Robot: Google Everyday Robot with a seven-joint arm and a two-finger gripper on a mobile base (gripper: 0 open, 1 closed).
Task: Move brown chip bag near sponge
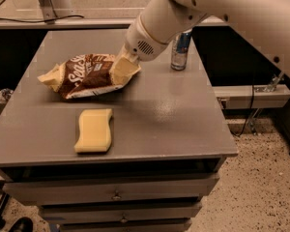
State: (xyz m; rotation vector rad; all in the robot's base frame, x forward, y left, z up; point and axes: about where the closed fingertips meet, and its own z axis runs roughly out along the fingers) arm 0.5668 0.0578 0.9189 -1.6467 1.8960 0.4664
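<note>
The brown chip bag (84, 75) with white script lettering lies tilted over the grey table (174, 115), left of centre. My gripper (123, 70) comes in from the upper right and is shut on the bag's right end, its pale yellow fingers (120, 67) clamped over the foil. The sponge (94, 130) lies flat near the table's front left, a short way below the bag and apart from it.
A slim blue-silver can (181, 50) stands upright at the back right of the table, partly behind my arm. The table's drawers (116, 195) face the front. A speckled floor lies to the right.
</note>
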